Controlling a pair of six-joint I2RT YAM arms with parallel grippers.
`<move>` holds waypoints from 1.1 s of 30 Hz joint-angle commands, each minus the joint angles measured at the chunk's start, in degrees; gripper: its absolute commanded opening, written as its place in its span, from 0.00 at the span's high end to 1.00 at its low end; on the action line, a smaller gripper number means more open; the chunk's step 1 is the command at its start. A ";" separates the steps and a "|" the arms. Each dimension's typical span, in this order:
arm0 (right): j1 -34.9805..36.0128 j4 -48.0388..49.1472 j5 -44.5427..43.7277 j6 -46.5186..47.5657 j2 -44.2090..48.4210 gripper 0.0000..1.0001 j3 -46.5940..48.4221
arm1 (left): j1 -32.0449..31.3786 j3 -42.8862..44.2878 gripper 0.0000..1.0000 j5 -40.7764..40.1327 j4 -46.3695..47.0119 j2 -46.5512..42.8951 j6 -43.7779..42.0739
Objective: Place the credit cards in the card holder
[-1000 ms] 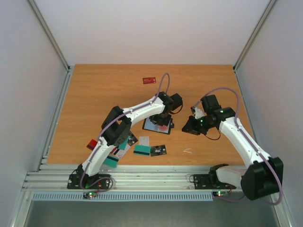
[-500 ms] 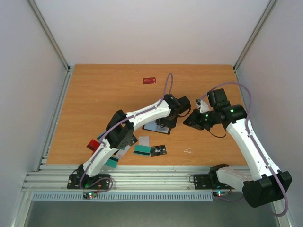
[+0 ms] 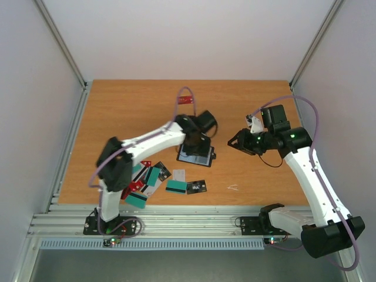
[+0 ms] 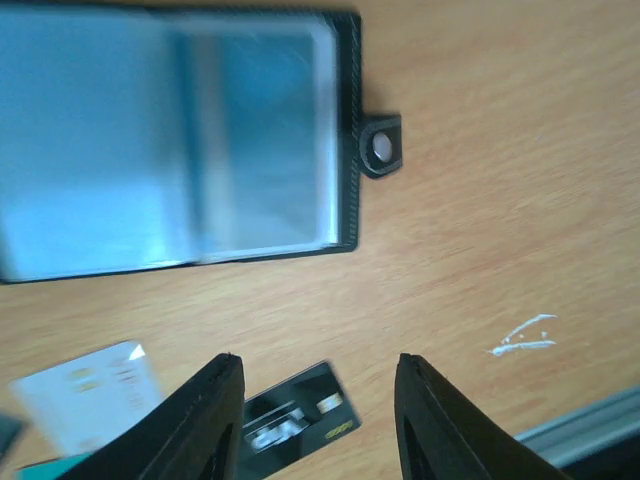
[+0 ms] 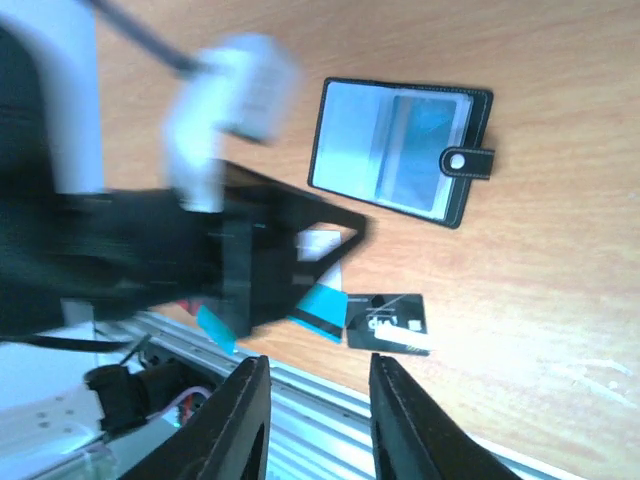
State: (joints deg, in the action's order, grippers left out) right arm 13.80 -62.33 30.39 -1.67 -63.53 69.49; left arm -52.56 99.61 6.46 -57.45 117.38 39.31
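Loading barely begun
Top view: card holder lies open on the table; credit cards lie scattered beside it. Left wrist: left gripper spread, empty. Right wrist: right gripper spread, empty.

**Colours on my worktop**

The worktop is orange-brown wood grain, marked by a small white scuff. The card holder is pale grey-blue inside, with a black edge and a black tab with a silvery snap. There is a black card with white print, a white card, a teal card with a dark stripe, and a red card. My left fingers are black. My arms are white with black joints.
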 commanded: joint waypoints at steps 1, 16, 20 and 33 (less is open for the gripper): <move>-0.27 5.72 1.58 3.30 -0.80 0.68 -4.01 | 4.78 -8.24 0.55 -1.81 2.11 -12.60 -7.57; 10.80 12.93 7.83 8.76 -15.58 0.61 -12.97 | 13.20 -38.66 0.45 1.36 3.71 -31.49 -9.84; 18.17 17.26 7.00 6.94 -18.59 0.60 -13.61 | 16.36 -40.91 0.41 0.71 1.97 -33.29 -8.35; 24.97 19.77 2.52 4.83 -26.06 0.55 -11.55 | 19.53 -50.72 0.30 1.57 -2.06 -43.56 6.59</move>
State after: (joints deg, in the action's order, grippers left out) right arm 38.33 -43.31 35.94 3.88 -89.23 57.98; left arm -33.32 50.76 7.14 -58.30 76.20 39.35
